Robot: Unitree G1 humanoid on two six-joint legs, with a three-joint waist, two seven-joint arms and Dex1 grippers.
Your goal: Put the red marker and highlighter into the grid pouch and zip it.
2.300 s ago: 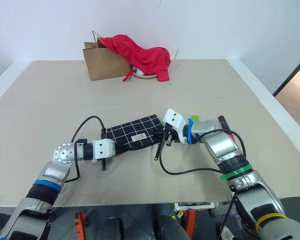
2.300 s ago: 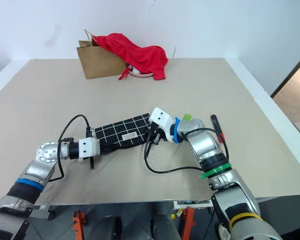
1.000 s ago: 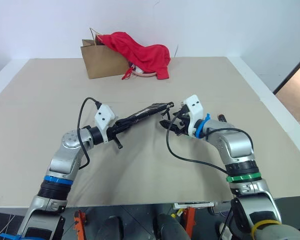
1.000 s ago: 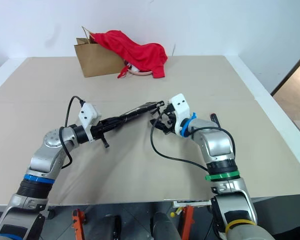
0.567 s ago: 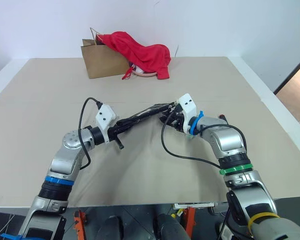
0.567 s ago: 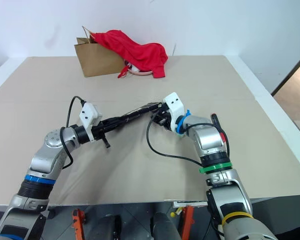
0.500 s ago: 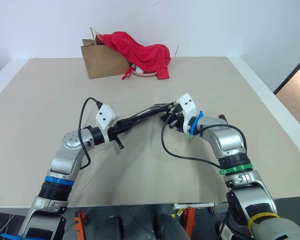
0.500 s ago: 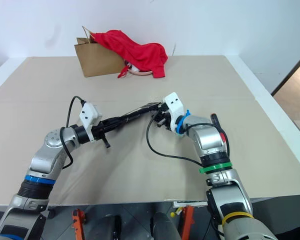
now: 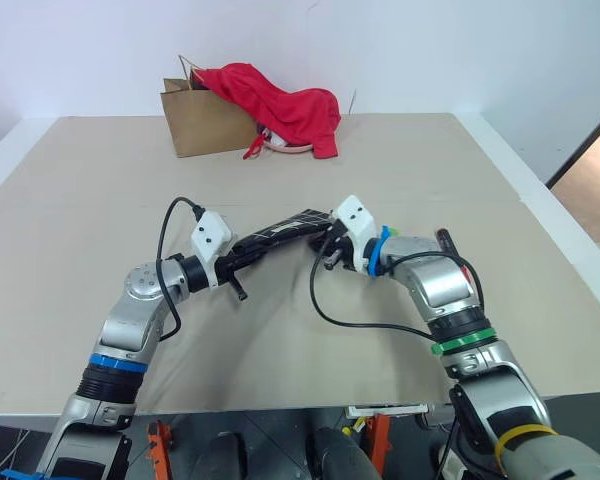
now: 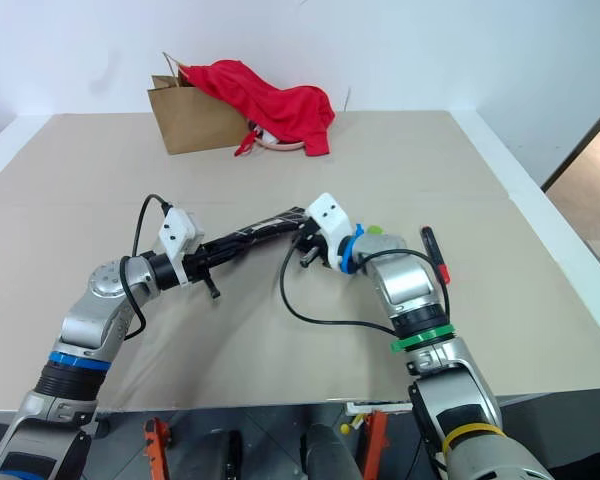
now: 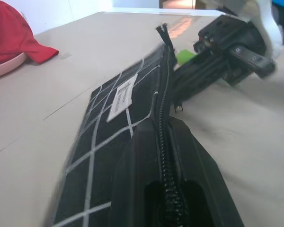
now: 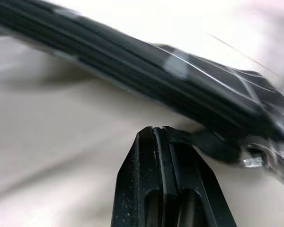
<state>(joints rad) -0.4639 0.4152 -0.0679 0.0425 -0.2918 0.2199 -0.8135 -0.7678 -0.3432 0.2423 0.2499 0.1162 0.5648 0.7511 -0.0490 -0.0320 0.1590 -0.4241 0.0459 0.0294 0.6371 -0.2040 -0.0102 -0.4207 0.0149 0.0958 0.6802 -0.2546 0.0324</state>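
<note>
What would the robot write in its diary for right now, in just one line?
left gripper: shut on grid pouch, held off table | right gripper: shut on zipper pull | highlighter, red marker: on table

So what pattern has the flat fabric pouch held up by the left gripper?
Black with white grid lines, clearest in left wrist view.

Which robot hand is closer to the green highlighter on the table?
The right. The right gripper and its arm are just beside the highlighter, which peeks out behind the wrist. The left gripper is farther off, holding the grid pouch's other end.
</note>
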